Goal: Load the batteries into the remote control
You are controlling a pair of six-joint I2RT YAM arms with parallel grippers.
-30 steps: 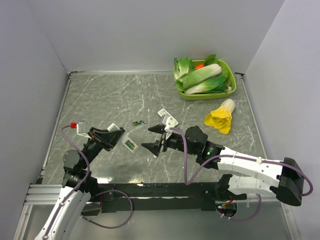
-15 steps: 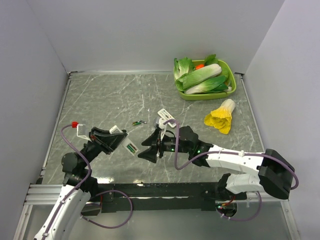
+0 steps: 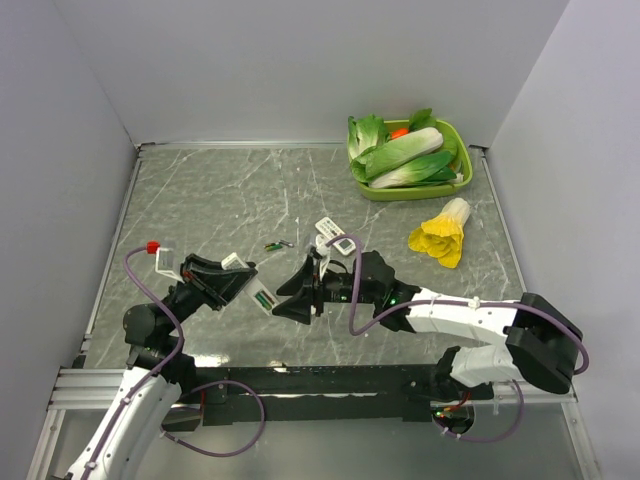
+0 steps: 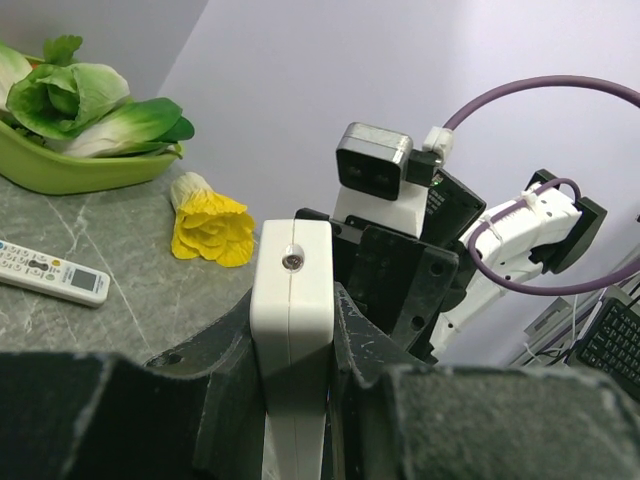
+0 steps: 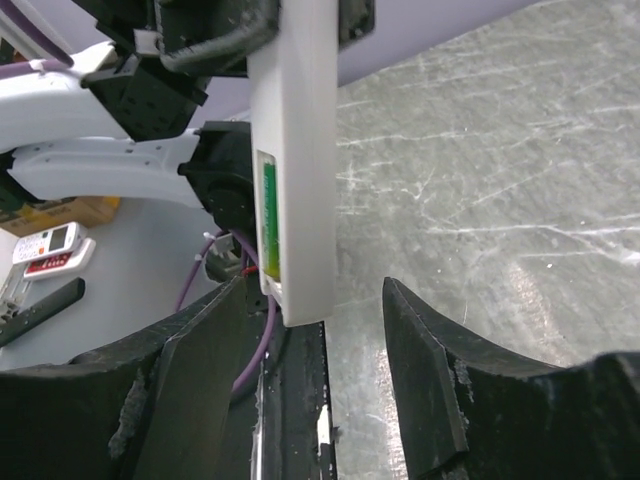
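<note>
My left gripper (image 3: 228, 281) is shut on the remote control (image 3: 250, 288), a slim white bar held off the table with its open rear compartment facing up. A green battery (image 5: 268, 215) lies in that compartment. In the left wrist view the remote control (image 4: 292, 290) stands clamped between both jaws. My right gripper (image 5: 310, 345) is open, and the remote's free end (image 5: 298, 290) hangs between its fingers without touching either. From above, the right gripper (image 3: 291, 298) sits just right of the remote. More batteries lie loose on the table behind them.
A wider white remote with coloured buttons (image 4: 50, 272) lies on the table, partly hidden behind the right wrist (image 3: 327, 229). A yellow-tipped cabbage (image 3: 441, 235) lies at the right. A green bowl (image 3: 452, 186) of vegetables stands at the back right.
My right gripper has moved left until its fingers straddle the remote's end, and its jaws have narrowed a little. The left gripper and remote have barely shifted.
</note>
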